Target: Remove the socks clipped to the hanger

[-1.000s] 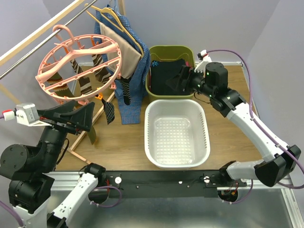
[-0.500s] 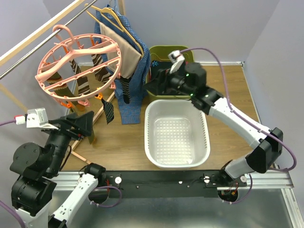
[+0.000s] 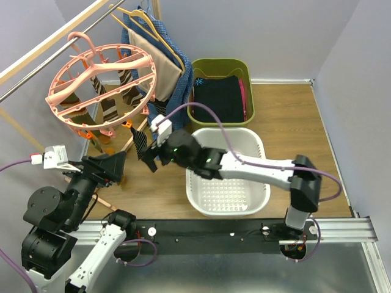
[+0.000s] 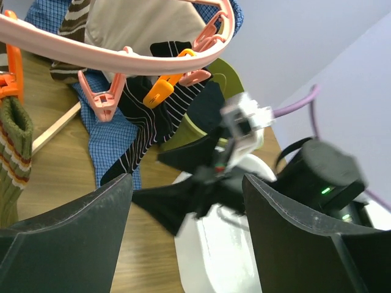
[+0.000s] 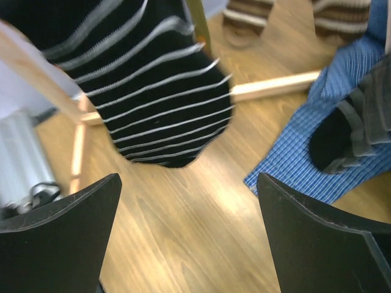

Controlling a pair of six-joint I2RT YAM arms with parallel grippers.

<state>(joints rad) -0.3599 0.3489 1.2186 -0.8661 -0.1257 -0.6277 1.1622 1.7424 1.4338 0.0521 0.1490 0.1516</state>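
Wrist view: right pincer (image 5: 188,183) apparently clear of sock (image 5: 156,97)

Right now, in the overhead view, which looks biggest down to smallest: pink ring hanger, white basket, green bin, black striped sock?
1. pink ring hanger and white basket: about alike; the hanger hangs nearer the camera, so unranked.
2. green bin
3. black striped sock
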